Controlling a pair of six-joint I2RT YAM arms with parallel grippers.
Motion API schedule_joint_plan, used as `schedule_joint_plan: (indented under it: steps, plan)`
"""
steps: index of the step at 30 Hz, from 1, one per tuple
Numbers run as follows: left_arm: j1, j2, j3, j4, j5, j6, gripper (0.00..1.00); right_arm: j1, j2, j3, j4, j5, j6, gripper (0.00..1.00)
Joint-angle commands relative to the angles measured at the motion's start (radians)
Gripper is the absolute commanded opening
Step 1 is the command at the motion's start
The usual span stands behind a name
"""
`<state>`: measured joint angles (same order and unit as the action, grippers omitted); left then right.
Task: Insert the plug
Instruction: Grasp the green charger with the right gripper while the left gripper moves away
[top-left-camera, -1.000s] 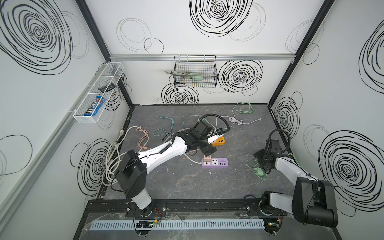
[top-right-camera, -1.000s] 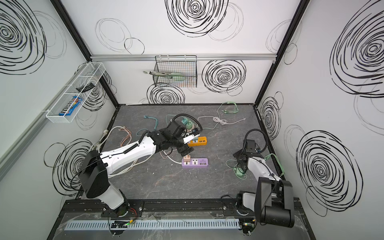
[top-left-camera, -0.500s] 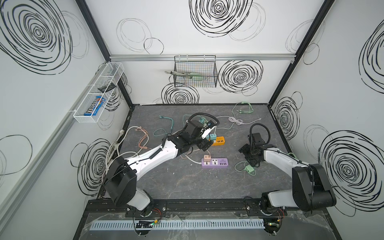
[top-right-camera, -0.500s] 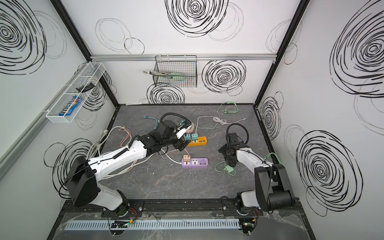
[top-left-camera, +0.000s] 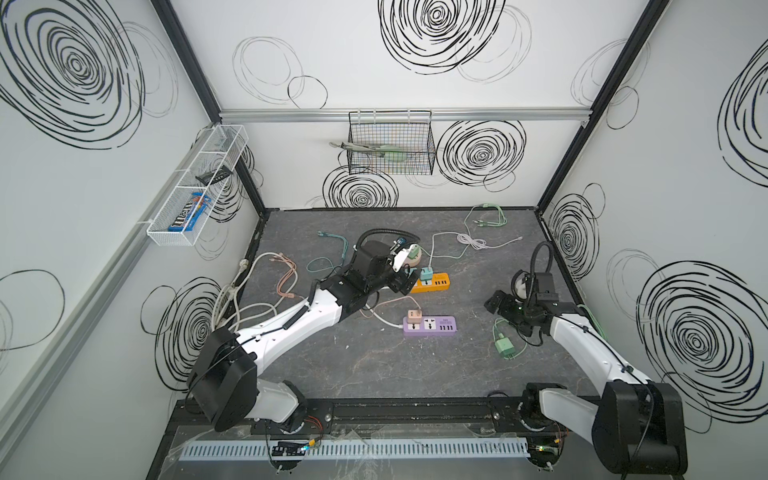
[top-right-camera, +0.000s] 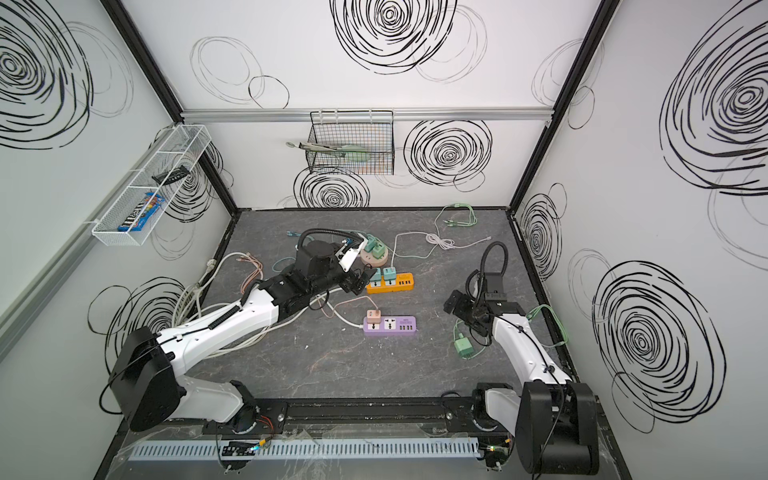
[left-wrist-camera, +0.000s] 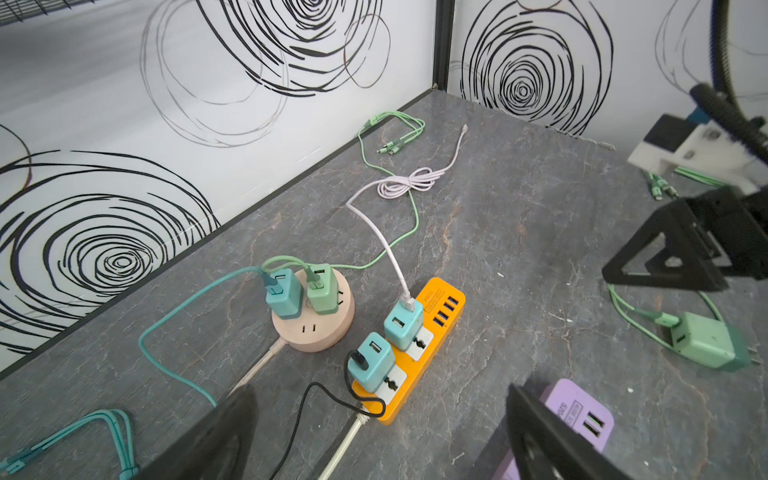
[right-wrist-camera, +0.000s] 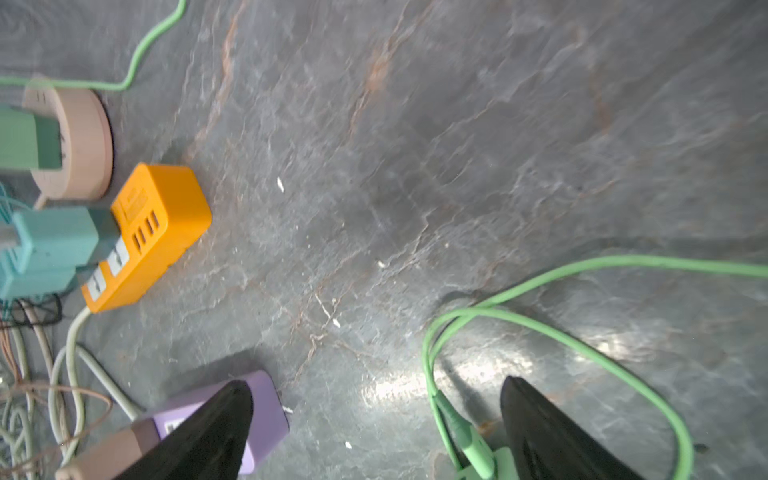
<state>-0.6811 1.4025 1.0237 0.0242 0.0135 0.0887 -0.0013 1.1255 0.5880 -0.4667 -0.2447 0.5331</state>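
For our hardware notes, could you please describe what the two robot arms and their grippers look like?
The left arm and right arm have glossy white link shells between bulky black joint housings, on a black base rail. A ribbed black cable arches over each wrist beside a white camera block. The left gripper and right gripper have black wedge-shaped fingers.

Table. Round socket rearmost, centre. Rear strip just before it, to its right. Front strip nearer still, apart. Loose plug on table, well right of front strip. Cable tangle far left. Basket on back wall.
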Motion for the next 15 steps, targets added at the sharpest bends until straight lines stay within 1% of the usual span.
schedule_joint_plan:
  steps: [1,2,4,6,8,12,15]
  plan:
    - [0.006,-0.022,-0.007,0.055,0.006,-0.029,0.96,0.004,0.016,0.003,-0.053,-0.052,-0.054,0.97]
    - [0.006,-0.022,-0.008,0.054,0.005,-0.032,0.96,0.020,0.023,0.004,-0.068,-0.041,-0.035,0.97]
    - [0.006,-0.023,-0.010,0.057,0.008,-0.032,0.96,0.067,0.034,0.012,-0.108,0.017,0.020,0.97]
    - [0.006,-0.025,-0.010,0.058,0.010,-0.033,0.96,0.101,0.037,0.013,-0.154,0.106,0.087,0.97]
    - [0.006,-0.026,-0.010,0.057,0.011,-0.034,0.96,0.110,0.036,0.001,-0.201,0.216,0.156,0.97]
    - [0.007,-0.020,0.002,0.042,0.016,-0.045,0.96,0.113,0.003,-0.019,-0.229,0.245,0.185,0.97]
    - [0.008,0.004,0.042,-0.008,0.007,-0.069,0.96,0.114,-0.046,-0.029,-0.236,0.218,0.168,0.97]
